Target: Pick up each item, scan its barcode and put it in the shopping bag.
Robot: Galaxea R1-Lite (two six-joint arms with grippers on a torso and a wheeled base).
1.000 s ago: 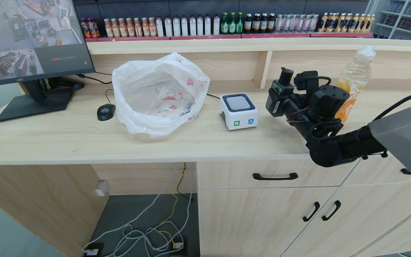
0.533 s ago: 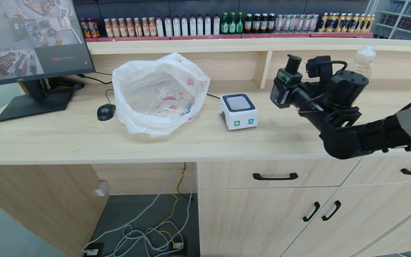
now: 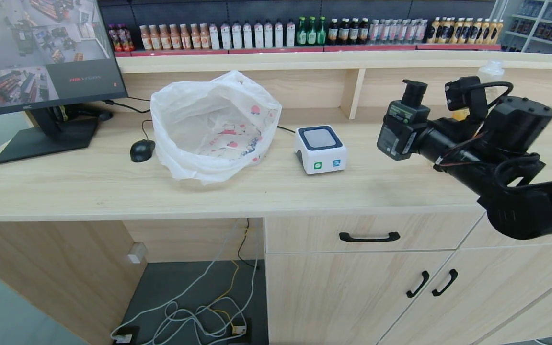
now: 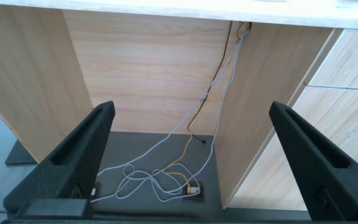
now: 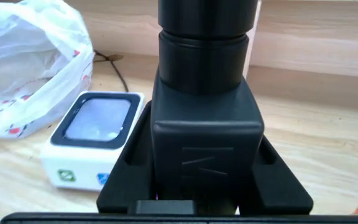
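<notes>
Bottle [image 3: 490,72], clear w/ a pale cap, stands upright at the back of the table [image 3: 89,187], upper right of the head view. The right arm hides most of it, so only the cap & a sliver of orange lower down show.

Right gripper [image 3: 398,132] hangs above the table in front of the bottle, a bit toward frame centre, w/ its end pointing toward frame left. It's partly open, holding a black bottle that blocks the middle of the right wrist cam.

Scanner [image 3: 320,148] [image 5: 95,146], a white box w/ a dark-framed pale glass top, sits on the table at frame centre, btwn the shopping bag [image 3: 175,143] [image 5: 23,68] and the right gripper, apart from both. The bag is white plastic w/ red print, mouth open upward, just left of the scanner.

Mouse [image 3: 142,150], black, lies just beside the bag on its left. Monitor [image 3: 41,52] on a black stand fills the upper left corner. A row of drink bottles [image 3: 304,31] lines the shelf along the top edge.

Under the table, drawers w/ black handles [image 3: 369,236] sit lower right. An open bay lower centre has loose cables [image 3: 194,311] [image 4: 160,180] on the floor.

Left gripper [image 4: 188,162] is low, facing that bay, fingers [image 4: 61,168] spread wide.
</notes>
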